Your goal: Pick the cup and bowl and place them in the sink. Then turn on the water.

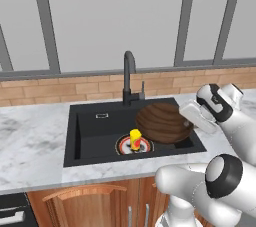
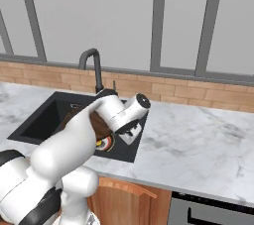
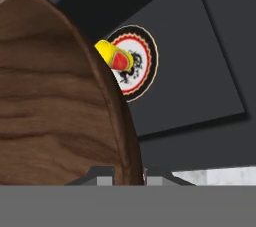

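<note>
Right now my gripper [image 3: 128,173] pinches the bowl [image 1: 164,122] by its rim above the sink [image 1: 80,138]; dropped carelessly, it could topple the cup [image 1: 135,139].

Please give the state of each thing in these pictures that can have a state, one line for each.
cup: upright in the sink, on the patterned plate.
bowl: tilted over the sink's right part, rim held between the jaws.
gripper: shut on the bowl's rim.
sink: holds the cup.
faucet: off, no stream at its spout.
cabinet door: closed.
</note>
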